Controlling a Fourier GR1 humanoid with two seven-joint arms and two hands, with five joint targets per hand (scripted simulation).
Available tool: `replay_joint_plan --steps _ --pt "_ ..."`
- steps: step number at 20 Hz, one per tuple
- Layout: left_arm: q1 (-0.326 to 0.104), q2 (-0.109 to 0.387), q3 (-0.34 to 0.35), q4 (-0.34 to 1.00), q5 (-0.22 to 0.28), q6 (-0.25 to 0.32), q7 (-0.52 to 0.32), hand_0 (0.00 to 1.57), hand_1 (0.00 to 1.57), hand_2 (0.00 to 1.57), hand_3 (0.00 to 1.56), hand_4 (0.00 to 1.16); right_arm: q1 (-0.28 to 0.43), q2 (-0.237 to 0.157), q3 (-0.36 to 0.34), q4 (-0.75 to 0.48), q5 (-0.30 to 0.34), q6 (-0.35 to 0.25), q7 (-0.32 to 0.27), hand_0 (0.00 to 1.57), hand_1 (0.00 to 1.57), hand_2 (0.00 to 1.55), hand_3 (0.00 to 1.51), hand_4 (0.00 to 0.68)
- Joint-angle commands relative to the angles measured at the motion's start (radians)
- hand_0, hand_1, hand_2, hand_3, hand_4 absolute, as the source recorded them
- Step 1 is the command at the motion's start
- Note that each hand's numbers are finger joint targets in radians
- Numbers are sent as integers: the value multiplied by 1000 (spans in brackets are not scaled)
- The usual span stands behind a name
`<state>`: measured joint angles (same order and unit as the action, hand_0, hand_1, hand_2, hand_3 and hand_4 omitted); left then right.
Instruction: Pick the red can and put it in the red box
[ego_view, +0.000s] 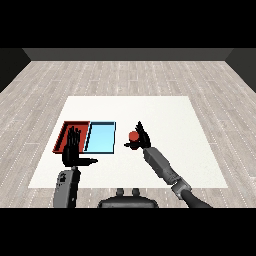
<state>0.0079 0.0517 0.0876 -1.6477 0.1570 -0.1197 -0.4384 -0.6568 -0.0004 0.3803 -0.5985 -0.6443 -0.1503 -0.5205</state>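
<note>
- the right hand (140, 138) was open beside the red can (133, 136), just right of the light blue tray (100, 137); whether the can rested on the white table (165, 125) or hung above it could not be told.
- the left hand (71, 149), fingers straight and holding nothing, hovered over the red tray (63, 131), which touched the blue tray's left side.
- risk: the carry had to cross the blue tray, so the can might clip a rim or land in the wrong one; the left hand also blocked the drop spot.
- the can looked small, round and smooth; both trays were shallow, flat rectangles with low walls.
</note>
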Motion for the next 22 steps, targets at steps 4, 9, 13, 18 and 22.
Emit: replay_joint_plan --steps 4,9,13,18,22 --pt "0 -5 -7 45 -11 -15 -52 0 0 0 0 0 -53 0 128 101 -156 -39 -75 0 0 0 0 0" --pt "-37 12 18 25 15 2 14 0 0 0 0 0 -110 0 92 167 -50 -157 -15 1525 1525 1476 1430 573" --pt "10 -3 -10 5 -5 3 0 0 0 0 0 0 -130 0 126 207 -85 -175 -3 1538 1538 1472 1420 575" --pt "28 -14 -27 -32 4 12 7 0 0 0 0 0 -120 0 223 168 -120 -233 -6 1528 1528 1472 1420 551" --pt "2 20 20 27 21 -9 -20 0 0 0 0 0 -128 0 200 142 -99 -239 53 1531 1531 1468 1413 546"
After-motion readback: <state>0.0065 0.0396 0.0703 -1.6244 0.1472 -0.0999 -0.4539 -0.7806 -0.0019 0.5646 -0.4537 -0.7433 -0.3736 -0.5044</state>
